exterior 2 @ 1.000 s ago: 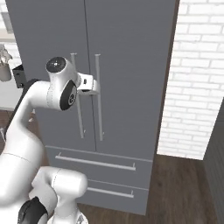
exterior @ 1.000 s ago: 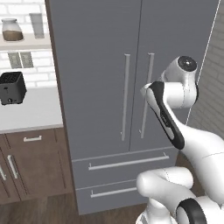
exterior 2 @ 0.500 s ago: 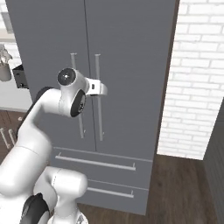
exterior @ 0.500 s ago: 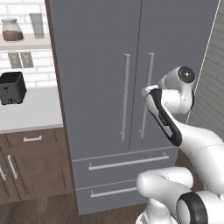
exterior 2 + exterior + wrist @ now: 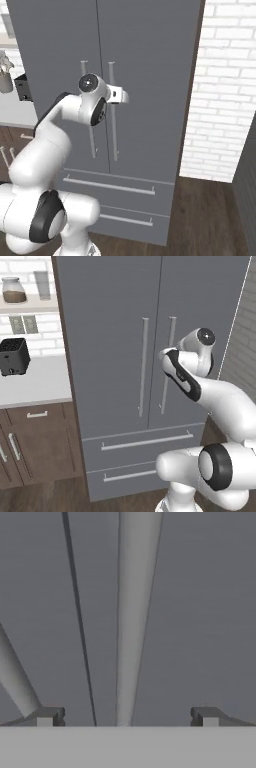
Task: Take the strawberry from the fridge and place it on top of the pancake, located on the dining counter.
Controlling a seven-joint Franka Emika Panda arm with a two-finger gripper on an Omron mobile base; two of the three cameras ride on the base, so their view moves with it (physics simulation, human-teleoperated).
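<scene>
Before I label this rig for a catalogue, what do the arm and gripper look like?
The arm is glossy white with rounded, tube-like links and dark grey to black bands and round caps at the joints. No cables are visible. The gripper has two small, dark grey, blocky fingertips with paler pads.

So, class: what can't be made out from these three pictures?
- Strawberry: the fridge doors are shut, so its inside is hidden in both base views.
- Gripper: its fingertips are cut off low in the hand view; the handle is between them.
</scene>
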